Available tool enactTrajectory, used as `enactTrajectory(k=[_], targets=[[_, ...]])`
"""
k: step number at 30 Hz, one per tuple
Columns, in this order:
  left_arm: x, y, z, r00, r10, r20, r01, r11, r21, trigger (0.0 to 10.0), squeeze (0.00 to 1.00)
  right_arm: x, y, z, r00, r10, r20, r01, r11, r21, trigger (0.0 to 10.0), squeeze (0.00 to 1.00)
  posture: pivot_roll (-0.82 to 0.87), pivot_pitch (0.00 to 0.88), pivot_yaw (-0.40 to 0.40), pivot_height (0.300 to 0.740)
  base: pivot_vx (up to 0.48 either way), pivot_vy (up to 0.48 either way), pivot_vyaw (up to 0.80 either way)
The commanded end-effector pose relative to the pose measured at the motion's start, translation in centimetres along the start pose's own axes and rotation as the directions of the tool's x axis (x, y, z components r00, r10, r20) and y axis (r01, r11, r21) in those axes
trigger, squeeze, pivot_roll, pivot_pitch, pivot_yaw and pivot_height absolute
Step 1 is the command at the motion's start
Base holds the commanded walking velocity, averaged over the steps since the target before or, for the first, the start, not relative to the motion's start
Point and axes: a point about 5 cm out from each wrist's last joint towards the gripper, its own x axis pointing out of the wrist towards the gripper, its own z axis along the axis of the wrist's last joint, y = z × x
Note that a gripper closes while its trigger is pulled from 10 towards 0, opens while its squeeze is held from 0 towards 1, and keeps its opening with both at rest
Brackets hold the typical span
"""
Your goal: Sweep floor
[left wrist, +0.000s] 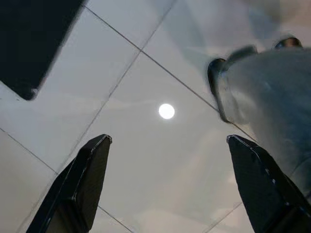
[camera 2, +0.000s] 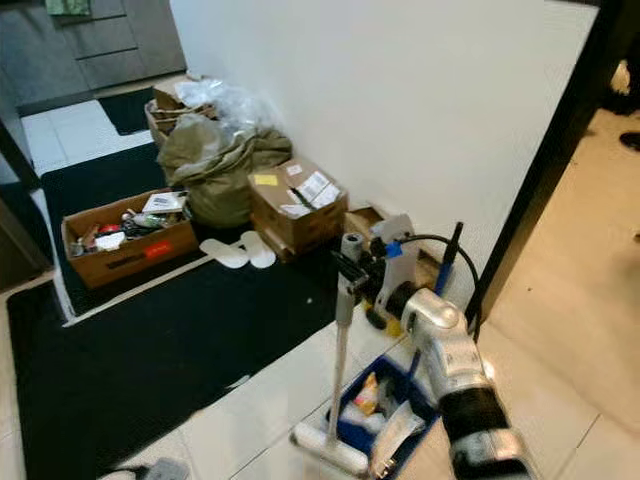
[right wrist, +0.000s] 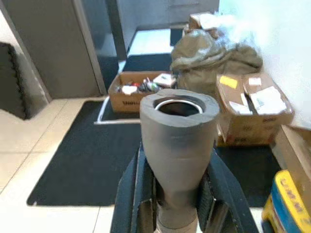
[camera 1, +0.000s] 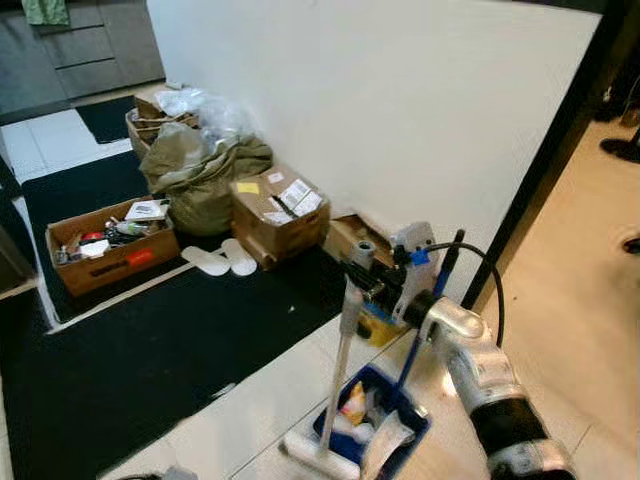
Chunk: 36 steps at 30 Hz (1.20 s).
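Right gripper (right wrist: 177, 204) clamps the grey broom handle (right wrist: 178, 141) tight; left gripper (left wrist: 167, 189) hangs spread wide over tiles

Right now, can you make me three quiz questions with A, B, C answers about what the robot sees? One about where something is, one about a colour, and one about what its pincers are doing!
1. Where are the white slippers?
A. On the black mat beside the cardboard box
B. Inside the dustpan
C. On top of the green bag

2. What colour is the dustpan by the broom head?
A. Red
B. Blue
C. Green

3. What is the right pincer doing?
A. Hanging open over bare tiles
B. Shut on the broom handle
C. Shut on a slipper

Answers:
1. A: the pair lies on the dark mat next to the taped box.
2. B: its rim shows blue in both eye views.
3. B: the right wrist view shows the black fingers pressed against both sides of the grey handle top; it is the left pincer that hangs open over the tiles.
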Motion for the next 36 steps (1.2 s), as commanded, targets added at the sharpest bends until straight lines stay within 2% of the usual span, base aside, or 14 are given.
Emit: enactTrajectory(k=[1,5,14,21,27,36], targets=[[-0.2,0.1,-0.8,1.0,0.005,-0.027,-0.005,1.0,-0.018,10.0,0.0,0.2,0.2,0.1,1.0,0.002,-0.012,-0.002,1.0,0.007,10.0,0.0,-0.03,0.053,-0.038,0.74,0.0,0.0,0.0],[-0.2,0.1,-1.1,1.0,0.004,-0.031,-0.005,1.0,-0.021,10.0,0.0,0.0,0.0,-0.4,0.998,-0.026,-0.053,0.028,0.999,0.038,10.0,0.0,-0.03,0.057,-0.038,0.74,0.0,0.0,0.0],[-0.3,0.0,-1.4,0.999,-0.002,-0.039,0.001,1.0,-0.018,10.0,0.0,-0.1,-0.8,0.1,0.993,-0.111,-0.043,0.117,0.971,0.207,10.0,0.0,-0.03,0.066,-0.032,0.74,0.0,0.0,0.0],[-0.3,0.0,-1.5,0.999,-0.002,-0.049,0.0,1.0,-0.026,10.0,0.0,-0.2,-0.8,-0.4,0.986,-0.153,-0.067,0.164,0.965,0.204,10.0,0.0,-0.04,0.072,-0.029,0.74,0.0,0.0,0.0],[-0.4,-0.1,-1.6,0.998,-0.007,-0.056,0.006,1.0,-0.029,10.0,0.0,-0.3,-0.5,-0.9,0.981,-0.172,-0.085,0.186,0.961,0.205,10.0,0.0,-0.04,0.075,-0.026,0.74,0.0,0.471,0.0],[-0.4,0.0,-1.7,0.999,-0.006,-0.049,0.005,1.0,-0.008,10.0,0.0,-0.3,-0.5,-0.8,0.977,-0.189,-0.095,0.207,0.947,0.245,10.0,0.0,-0.04,0.08,-0.027,0.74,0.0,0.0,0.0]])
